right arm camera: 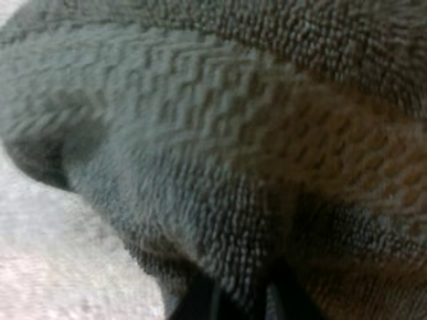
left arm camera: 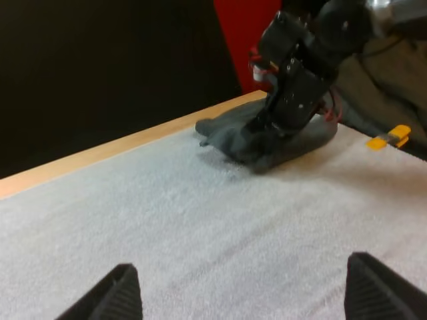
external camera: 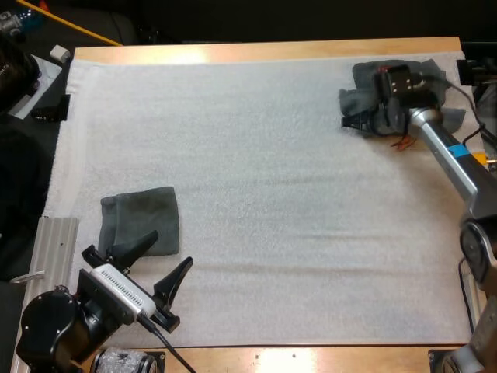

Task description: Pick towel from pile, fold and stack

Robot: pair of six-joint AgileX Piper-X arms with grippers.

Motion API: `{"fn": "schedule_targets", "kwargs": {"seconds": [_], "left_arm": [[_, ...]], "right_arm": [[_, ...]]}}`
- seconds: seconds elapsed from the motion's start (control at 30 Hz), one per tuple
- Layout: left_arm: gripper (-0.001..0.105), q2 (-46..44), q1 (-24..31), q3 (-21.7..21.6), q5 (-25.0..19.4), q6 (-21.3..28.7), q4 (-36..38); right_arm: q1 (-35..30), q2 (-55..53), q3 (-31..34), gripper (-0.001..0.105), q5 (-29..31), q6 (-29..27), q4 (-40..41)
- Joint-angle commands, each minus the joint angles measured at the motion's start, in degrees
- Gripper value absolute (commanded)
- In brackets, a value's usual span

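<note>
A folded dark grey-green towel (external camera: 140,220) lies flat near the mat's front left. My left gripper (external camera: 172,249) hovers at its near right corner, fingers (left arm camera: 119,293) wide apart and holding nothing. At the far right corner sits the crumpled towel pile (external camera: 366,97), which the left wrist view sees far across the mat (left arm camera: 280,143). My right gripper (external camera: 359,122) is pressed down into the pile's front edge. In the right wrist view the towel's weave (right arm camera: 200,153) is right up close, and the dark fingertips (right arm camera: 283,297) stand near each other with a fold of cloth pinched between them.
The white mat (external camera: 279,210) stretches bare between the two towels. A ribbed metal plate (external camera: 56,249) lies off the mat's left edge beside the folded towel. The wooden table edge (external camera: 256,51) runs along the far side.
</note>
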Motion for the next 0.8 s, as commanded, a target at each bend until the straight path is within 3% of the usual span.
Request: {"fn": "schedule_targets", "kwargs": {"seconds": [0.0, 0.4, 0.47, 0.77], "left_arm": [[0.062, 0.35, -0.4, -0.24, 0.5, -0.59, -0.73], [0.062, 0.27, -0.42, -0.25, 0.53, -0.77, -0.8], [0.062, 0.07, -0.29, -0.37, 0.45, -0.69, -0.43], [0.062, 0.13, -0.23, -0.53, 0.66, -0.96, -0.34]], "right_arm": [[0.82, -6.23, -0.24, 0.0, -0.15, -2.34, 1.51], [4.2, -24.62, -0.02, 0.0, -0.27, -6.9, 9.0], [3.85, -23.35, -0.5, 0.0, -0.33, -6.04, 8.36], [9.77, -34.22, -0.59, 0.0, -1.5, -7.15, 21.11]]}}
